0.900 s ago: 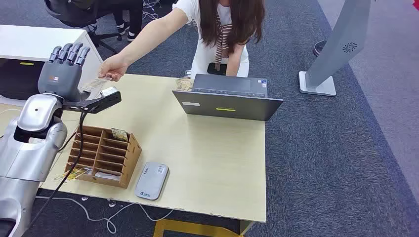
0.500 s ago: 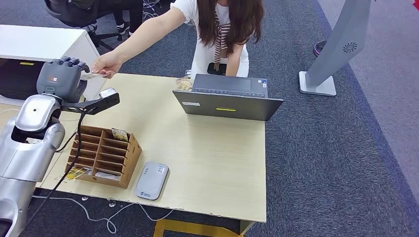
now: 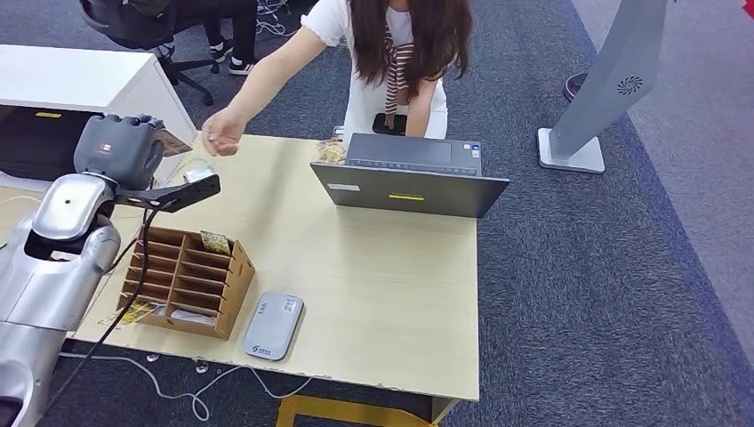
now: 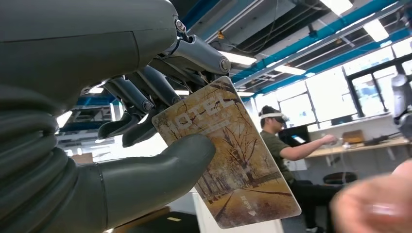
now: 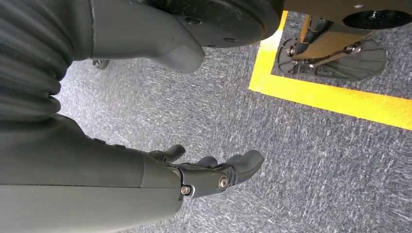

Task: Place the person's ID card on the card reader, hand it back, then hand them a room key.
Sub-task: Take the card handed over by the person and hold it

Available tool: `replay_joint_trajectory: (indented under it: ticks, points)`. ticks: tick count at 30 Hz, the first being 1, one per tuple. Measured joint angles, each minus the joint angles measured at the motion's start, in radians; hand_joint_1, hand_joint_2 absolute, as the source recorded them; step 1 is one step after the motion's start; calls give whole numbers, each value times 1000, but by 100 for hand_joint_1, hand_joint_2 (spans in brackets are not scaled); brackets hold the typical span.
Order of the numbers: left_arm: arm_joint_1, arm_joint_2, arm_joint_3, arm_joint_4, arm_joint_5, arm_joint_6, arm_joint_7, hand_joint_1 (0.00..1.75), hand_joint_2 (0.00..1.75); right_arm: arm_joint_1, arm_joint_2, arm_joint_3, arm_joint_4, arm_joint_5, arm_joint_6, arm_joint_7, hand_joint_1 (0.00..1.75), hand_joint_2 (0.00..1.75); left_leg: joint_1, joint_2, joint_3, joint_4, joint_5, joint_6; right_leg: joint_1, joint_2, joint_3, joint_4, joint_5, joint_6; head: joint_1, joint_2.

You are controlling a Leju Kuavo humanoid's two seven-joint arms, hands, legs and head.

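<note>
One card pinched in the raised left robot hand

Raised at the far-left corner of the worktop [image 3: 373, 294]: left robot hand [image 3: 120, 147], fingers curled in, thumb pressing a card [image 4: 228, 155] against them. Printed with "HOTEL" and an avenue of autumn trees, so like a room key by its face, but the person's ID card; one corner poking out past the knuckles in the head view. Just to the right, apart from the card: person's hand [image 3: 222, 133], arm stretched across from behind the worktop. Below the left robot hand, on the near-left part of the worktop: wooden pigeonhole rack [image 3: 187, 280] with cards in some slots. Just beside it, to the right: grey card reader [image 3: 273, 326], lying flat. Further right, at the far edge: open laptop [image 3: 411, 182]. Hanging over grey carpet in the right wrist view: right robot hand [image 5: 204, 172], fingers loosely bent, holding nothing.
</note>
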Motion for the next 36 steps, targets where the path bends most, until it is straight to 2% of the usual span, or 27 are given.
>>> replay_joint_trajectory:
  ticks: [8,14,18,21,26,36]
  points:
    - [183,-75,-21,-181,-20,170,-50,175,175,0,4,0,1,1,-3,-2,0,175,-1,0,0,0,-1,0,0,0,0,-1,0,0,0,0]
    - [199,-83,-28,-197,-27,178,-50,175,175,0,5,0,1,1,-5,-2,0,175,-1,0,0,0,-1,0,0,0,0,-1,0,0,0,0]
    - [288,-134,-87,-285,-55,198,-49,175,175,0,13,-1,2,0,-15,-3,0,175,0,0,0,0,-1,1,0,0,0,-1,0,0,0,0]
    - [362,-167,-142,-346,-79,151,-28,175,175,1,17,-3,4,-9,-25,-6,0,175,0,0,0,0,-1,1,0,0,0,-1,0,0,0,0]
    - [460,-173,-173,-359,-110,109,27,175,175,2,21,-7,4,-22,-30,-7,0,175,0,0,0,0,-1,1,0,1,0,-1,0,0,0,0]
    - [540,-161,-181,-350,-90,36,57,175,175,2,23,-9,4,-20,-32,1,0,175,0,0,-1,0,-1,1,0,0,0,-1,0,0,0,0]
